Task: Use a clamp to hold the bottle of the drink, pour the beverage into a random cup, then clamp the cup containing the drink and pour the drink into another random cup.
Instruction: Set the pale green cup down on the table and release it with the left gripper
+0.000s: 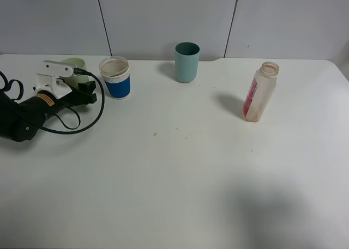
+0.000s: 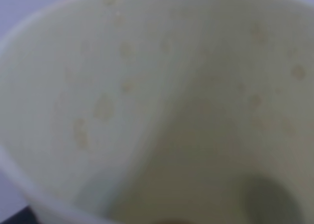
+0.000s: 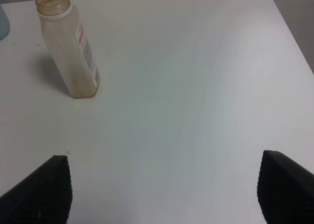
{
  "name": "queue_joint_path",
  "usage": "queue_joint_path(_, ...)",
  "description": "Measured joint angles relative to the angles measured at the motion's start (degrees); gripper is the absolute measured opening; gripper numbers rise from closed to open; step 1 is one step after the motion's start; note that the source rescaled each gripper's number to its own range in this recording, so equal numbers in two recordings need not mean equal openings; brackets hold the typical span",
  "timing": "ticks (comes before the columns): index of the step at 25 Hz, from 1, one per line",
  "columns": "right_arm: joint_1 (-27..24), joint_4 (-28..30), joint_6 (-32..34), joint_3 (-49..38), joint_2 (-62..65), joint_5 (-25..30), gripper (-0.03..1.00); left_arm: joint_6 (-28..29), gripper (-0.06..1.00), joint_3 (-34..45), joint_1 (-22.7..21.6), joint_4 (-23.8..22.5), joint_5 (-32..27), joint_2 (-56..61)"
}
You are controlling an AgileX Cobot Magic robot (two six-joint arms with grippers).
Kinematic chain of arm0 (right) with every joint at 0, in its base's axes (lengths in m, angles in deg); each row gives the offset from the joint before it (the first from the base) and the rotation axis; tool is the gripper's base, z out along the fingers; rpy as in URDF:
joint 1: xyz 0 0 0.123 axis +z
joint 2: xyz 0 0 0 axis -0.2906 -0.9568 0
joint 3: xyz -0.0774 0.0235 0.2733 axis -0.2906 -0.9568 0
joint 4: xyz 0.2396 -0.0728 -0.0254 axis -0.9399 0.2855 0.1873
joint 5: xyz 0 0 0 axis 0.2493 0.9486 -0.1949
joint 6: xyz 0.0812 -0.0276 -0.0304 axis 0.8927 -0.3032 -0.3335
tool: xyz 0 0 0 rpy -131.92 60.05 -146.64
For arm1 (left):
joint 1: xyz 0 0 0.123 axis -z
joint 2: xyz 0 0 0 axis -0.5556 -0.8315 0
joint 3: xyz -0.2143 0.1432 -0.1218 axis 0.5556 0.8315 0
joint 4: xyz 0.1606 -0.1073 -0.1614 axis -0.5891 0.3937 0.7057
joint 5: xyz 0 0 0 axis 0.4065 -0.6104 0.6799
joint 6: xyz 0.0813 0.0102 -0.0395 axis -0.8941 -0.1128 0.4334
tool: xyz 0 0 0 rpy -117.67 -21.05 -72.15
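White tabletop (image 1: 180,167), high view: you have the bottle (image 1: 260,92) standing uncapped near the right edge, apparently drained save a brownish trace at its base; a teal tumbler (image 1: 187,62) at the back edge, centre; the blue-and-white cup (image 1: 115,77) toward the back left corner; just beside it the left gripper (image 1: 82,91), lying low, closed on the pale yellow-green tumbler (image 1: 74,65), mostly hidden behind the white block. Left wrist view: you see only that tumbler's pale inside wall (image 2: 157,101), beaded with droplets, filling the frame; whether beverage remains in it cannot be told. Right wrist view: you see the right gripper (image 3: 162,189) with jaws spread wide and empty over bare tabletop, the bottle (image 3: 68,50) well apart from it toward the far side. Step in hand, by judgement: the second pour, tumbler into blue-and-white cup. Next move calls for you to open the left gripper, leaving the tumbler where it stands.
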Motion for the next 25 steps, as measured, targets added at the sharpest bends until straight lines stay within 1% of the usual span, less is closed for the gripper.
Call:
queue_joint_path(7,0.0,0.0,0.0,0.0,0.0,0.0,0.6,0.0,0.0,0.0,0.0,0.05,0.0,0.0)
queue_joint_path(10,0.0,0.0,0.0,0.0,0.0,0.0,0.6,0.04,0.01,0.0,0.0,0.8,0.0,0.0)
queue_joint_path(12,0.0,0.0,0.0,0.0,0.0,0.0,0.6,0.26,0.11,0.0,0.0,1.46,-0.01,-0.05)
queue_joint_path(14,0.0,0.0,0.0,0.0,0.0,0.0,0.6,0.57,0.27,0.0,0.0,1.6,-0.01,-0.05)
queue_joint_path(17,0.0,0.0,0.0,0.0,0.0,0.0,0.6,2.04,0.45,0.0,0.0,1.7,-0.01,-0.05)
queue_joint_path(23,0.0,0.0,0.0,0.0,0.0,0.0,0.6,7.16,0.71,0.0,0.0,1.82,-0.01,-0.05)
queue_joint_path(25,0.0,0.0,0.0,0.0,0.0,0.0,0.6,7.94,0.75,0.0,0.0,1.96,-0.06,0.14)
